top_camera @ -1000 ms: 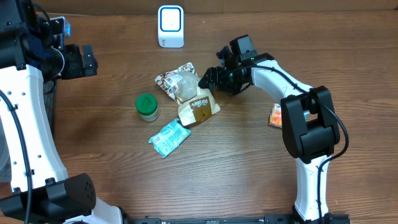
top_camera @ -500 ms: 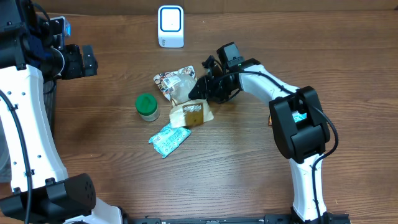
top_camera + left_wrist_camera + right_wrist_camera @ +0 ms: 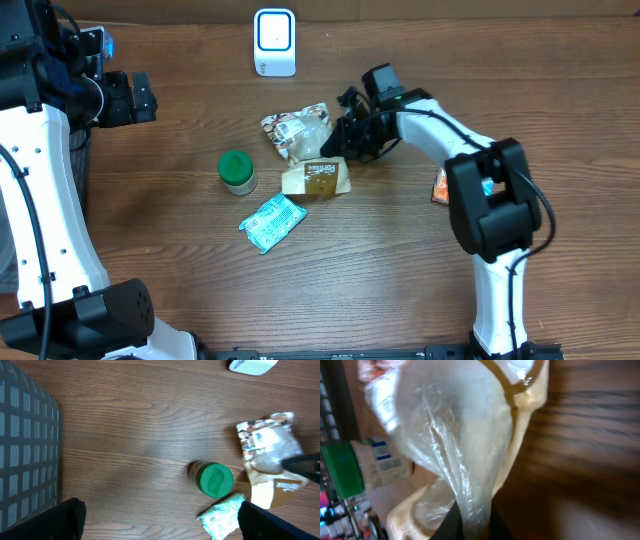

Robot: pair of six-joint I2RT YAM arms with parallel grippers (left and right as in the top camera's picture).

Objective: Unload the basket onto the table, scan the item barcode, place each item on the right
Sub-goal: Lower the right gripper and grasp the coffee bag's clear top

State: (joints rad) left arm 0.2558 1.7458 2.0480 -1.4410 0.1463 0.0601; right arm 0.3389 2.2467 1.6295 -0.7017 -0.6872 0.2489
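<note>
Within 1 second the right gripper (image 3: 342, 138) has closed, now pinching the snack bag (image 3: 295, 128) at mid-table, left gripper (image 3: 135, 97) gaping idle; grasp looks made, next likely lifting it to face the scanner (image 3: 274, 42).

Table (image 3: 350, 290): open wood along the front, and left of the green-lidded jar (image 3: 237, 170). Jar, teal packet (image 3: 272, 221) and brown snack bag (image 3: 298, 130) with a clear window crowd the centre. Right gripper (image 3: 338, 140) blocks the bag's right side. Wire basket (image 3: 25, 450) walls the far left.
</note>
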